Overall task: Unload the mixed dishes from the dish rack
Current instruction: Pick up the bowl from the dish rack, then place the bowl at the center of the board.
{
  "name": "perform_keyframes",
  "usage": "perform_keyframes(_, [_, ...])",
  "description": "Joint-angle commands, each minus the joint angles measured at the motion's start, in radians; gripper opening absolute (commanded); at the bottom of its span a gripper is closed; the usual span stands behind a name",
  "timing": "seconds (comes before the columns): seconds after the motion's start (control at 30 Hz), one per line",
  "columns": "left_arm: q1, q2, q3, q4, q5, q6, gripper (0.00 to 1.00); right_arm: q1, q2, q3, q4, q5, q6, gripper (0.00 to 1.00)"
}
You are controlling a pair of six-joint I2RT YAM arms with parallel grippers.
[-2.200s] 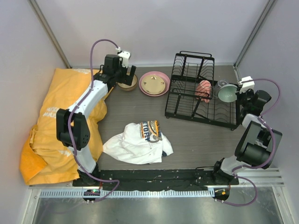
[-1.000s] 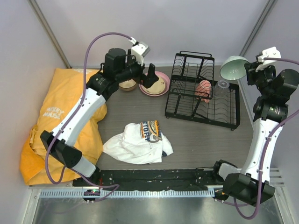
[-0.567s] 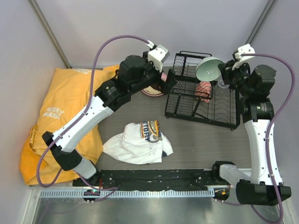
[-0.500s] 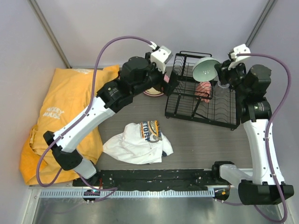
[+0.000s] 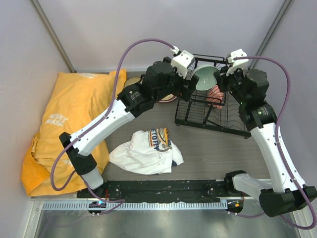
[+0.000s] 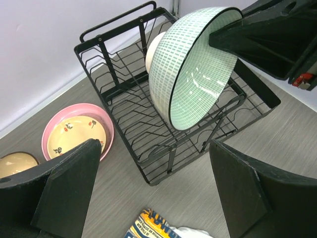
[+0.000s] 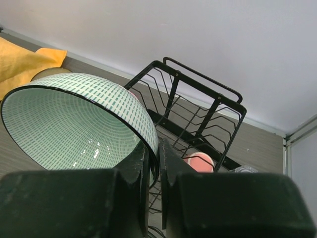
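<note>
My right gripper is shut on the rim of the mint-green bowl and holds it tilted in the air over the back left of the black dish rack. In the right wrist view its fingers pinch the bowl. My left gripper is open and empty beside the rack's left edge, close to the bowl. The pink mug lies in the rack. The cream plate sits in the pink plate, with the tan bowl beside them. The glass is hidden in the top view.
The white printed T-shirt lies on the table in front of the rack. An orange cloth covers the left side. Walls stand close behind and at both sides. The two arms are near each other above the rack's back left corner.
My right gripper has carried the mint-green bowl up and left from the rack's right end to over its back left. My left arm has swung right from the plates to the rack.
</note>
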Motion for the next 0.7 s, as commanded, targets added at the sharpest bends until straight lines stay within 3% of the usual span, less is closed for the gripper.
perform_keyframes(0.0, [-0.016,0.039,0.078,0.002,-0.054,0.017,0.95,0.01,-0.027,0.01,0.091,0.004,0.062,0.06])
perform_keyframes(0.33, [-0.024,0.125,0.193,-0.01,-0.091,0.054,0.9,0.018,-0.044,0.004,0.08,-0.054,0.108,0.06])
perform_keyframes(0.67, [-0.024,0.16,0.207,0.011,-0.11,0.068,0.66,0.018,-0.086,-0.027,0.075,-0.102,0.136,0.06])
